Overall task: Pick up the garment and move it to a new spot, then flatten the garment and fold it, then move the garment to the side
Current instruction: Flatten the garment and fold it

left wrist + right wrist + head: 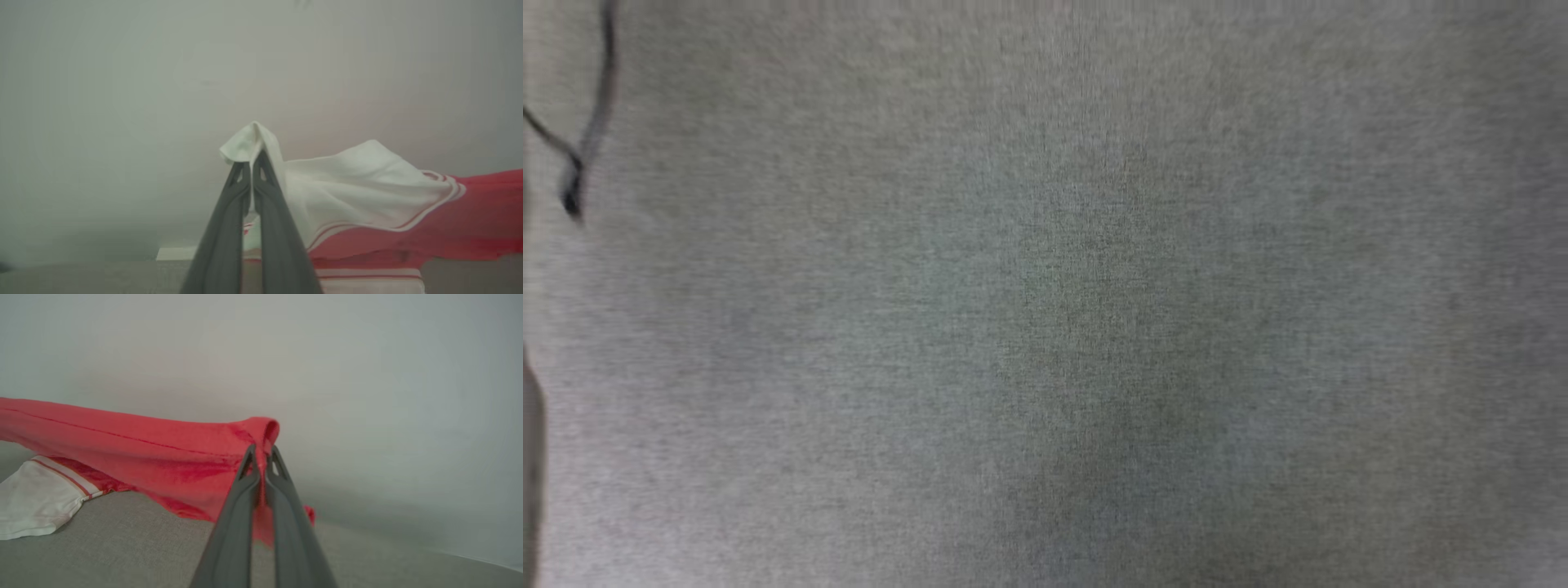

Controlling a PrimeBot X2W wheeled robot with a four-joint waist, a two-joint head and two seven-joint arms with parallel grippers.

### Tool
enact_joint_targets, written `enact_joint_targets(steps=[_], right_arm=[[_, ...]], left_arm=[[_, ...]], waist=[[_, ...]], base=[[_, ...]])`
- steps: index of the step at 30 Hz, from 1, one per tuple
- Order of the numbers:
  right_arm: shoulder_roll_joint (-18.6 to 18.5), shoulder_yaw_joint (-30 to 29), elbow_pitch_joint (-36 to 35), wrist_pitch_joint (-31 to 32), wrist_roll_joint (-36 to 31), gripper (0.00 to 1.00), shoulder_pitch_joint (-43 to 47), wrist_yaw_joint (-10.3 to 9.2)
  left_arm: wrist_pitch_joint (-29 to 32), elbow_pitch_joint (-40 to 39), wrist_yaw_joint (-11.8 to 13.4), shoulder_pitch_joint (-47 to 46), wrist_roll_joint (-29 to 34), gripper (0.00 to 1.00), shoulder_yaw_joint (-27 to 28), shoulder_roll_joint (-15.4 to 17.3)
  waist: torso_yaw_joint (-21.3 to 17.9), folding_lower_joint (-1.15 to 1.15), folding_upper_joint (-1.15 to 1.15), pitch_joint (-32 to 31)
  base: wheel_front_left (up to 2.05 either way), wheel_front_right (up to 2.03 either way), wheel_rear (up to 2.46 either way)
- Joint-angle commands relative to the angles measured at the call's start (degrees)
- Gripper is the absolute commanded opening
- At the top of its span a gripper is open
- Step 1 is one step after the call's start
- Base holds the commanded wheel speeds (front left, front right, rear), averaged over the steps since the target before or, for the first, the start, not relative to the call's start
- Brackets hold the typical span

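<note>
Across the head view stretches a blurred grey woven surface (1094, 327), with a thin dark cable (600, 106) curling down near the upper left corner.

Seen from the left wrist, the left gripper (251, 159) rises from the bottom edge, its two long dark jaws pressed together with no gap between them. They pinch the garment (408, 228), a red jersey-style shirt, by a fold of its white short sleeve (359, 188). The pinched cloth peaks just above the jaw tips, and the sleeve drapes away to the right, edged with red-and-white striped trim (447, 185). Beyond the trim, the red body (482, 220) runs to the right edge of the view. More striped cloth lies low behind the jaws, next to the grey surface. A plain pale wall (122, 81) forms the backdrop.

Seen from the right wrist, the right gripper (261, 453) also has its jaws shut tight, clamping a hemmed edge of the red fabric. A small roll of cloth sits just above the tips, and a scrap hangs down between the fingers. From the grip, the red cloth runs in a long band to the left edge, lifted clear of the surface below. At lower left, a white sleeve end (36, 498) with a striped cuff rests on the grey surface.
</note>
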Motion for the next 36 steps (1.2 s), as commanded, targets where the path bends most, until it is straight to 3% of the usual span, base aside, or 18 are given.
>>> enact_joint_targets(steps=[1,6,12,17,18,24,31,36], right_arm=[[-0.44,2.08,1.16,-1.20,1.39,0.00,4.50,-0.02],[-1.18,6.22,0.72,-2.90,4.73,0.00,14.74,-0.03],[-3.84,9.40,-5.31,-5.76,10.08,0.00,36.52,-0.03],[-6.88,6.69,-13.33,-6.31,12.18,0.00,54.86,-0.05],[-6.88,6.69,-13.33,-6.31,12.18,0.00,54.86,-0.05],[-7.64,0.04,-24.31,-1.32,10.56,0.00,72.55,-0.06],[-4.50,-8.93,-40.61,10.11,6.61,0.00,88.98,-0.05],[-1.41,-14.54,-50.97,18.53,2.82,0.00,94.72,-0.04]], left_arm=[[-0.96,0.78,-0.48,5.72,-0.60,0.00,-0.54,0.19],[-1.84,0.12,-0.84,17.42,-3.25,0.00,-0.45,-0.16],[-2.21,-7.53,0.04,41.81,-7.67,0.00,1.50,-0.02],[-1.08,-20.00,6.02,63.04,-10.55,0.00,3.62,0.67],[-1.08,-20.00,6.02,63.04,-10.55,0.00,3.62,0.67],[3.89,-37.98,13.92,81.12,-12.78,0.00,5.20,2.71],[10.14,-58.09,23.39,95.65,-13.31,0.00,5.60,4.49],[13.18,-67.04,26.58,98.82,-12.84,0.00,5.86,6.06]], waist=[[0.19,-0.01,0.00,-5.39],[0.52,-0.01,0.00,-12.02],[0.77,-0.01,0.00,-23.63],[1.43,-0.01,0.00,-31.10],[1.43,-0.01,0.00,-31.10],[1.88,-0.01,0.00,-36.11],[1.82,-0.01,0.00,-38.24],[1.79,-0.01,0.00,-37.90]], base=[[0.00,0.00,0.00],[0.00,0.00,0.00],[0.00,0.00,0.00],[0.00,0.00,0.00],[0.00,0.00,0.00],[0.00,0.00,0.00],[0.00,0.00,0.00],[0.00,0.00,0.00]])
